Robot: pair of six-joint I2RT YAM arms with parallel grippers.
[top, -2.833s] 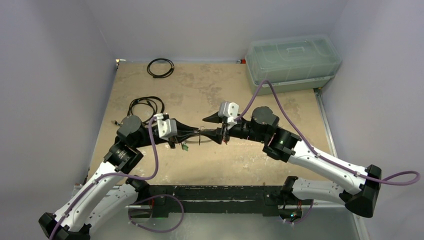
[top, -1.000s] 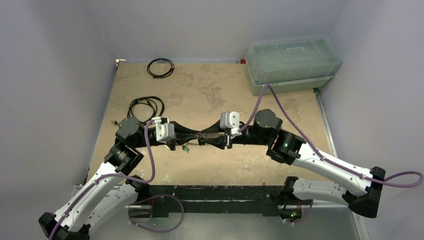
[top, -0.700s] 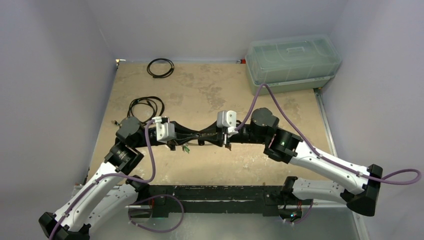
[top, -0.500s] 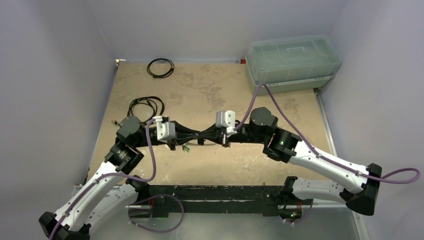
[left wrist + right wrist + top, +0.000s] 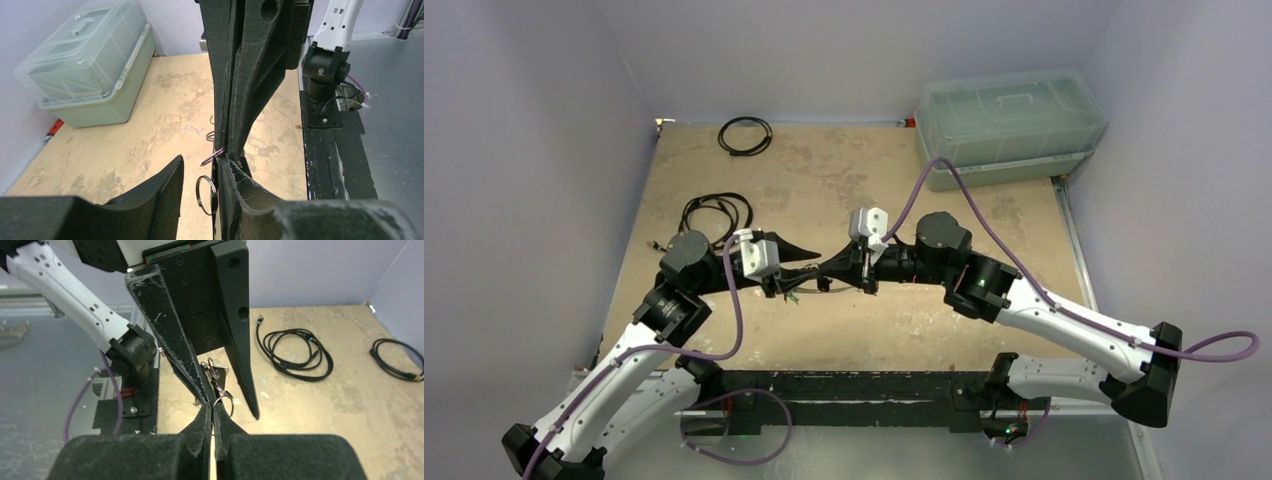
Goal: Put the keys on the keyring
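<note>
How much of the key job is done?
Nothing clearly finished yet. In hand: the right fingers pinch the keyring in midair, the left fingers open beside it, keys dangling close. Still to do: threading keys on; whether any is on already, I cannot tell.

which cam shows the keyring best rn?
Left wrist: the keyring hangs with its whole loop outlined between the left fingers. Right wrist shows only an arc of it at the right fingertips. Top external: too small to make out.
</note>
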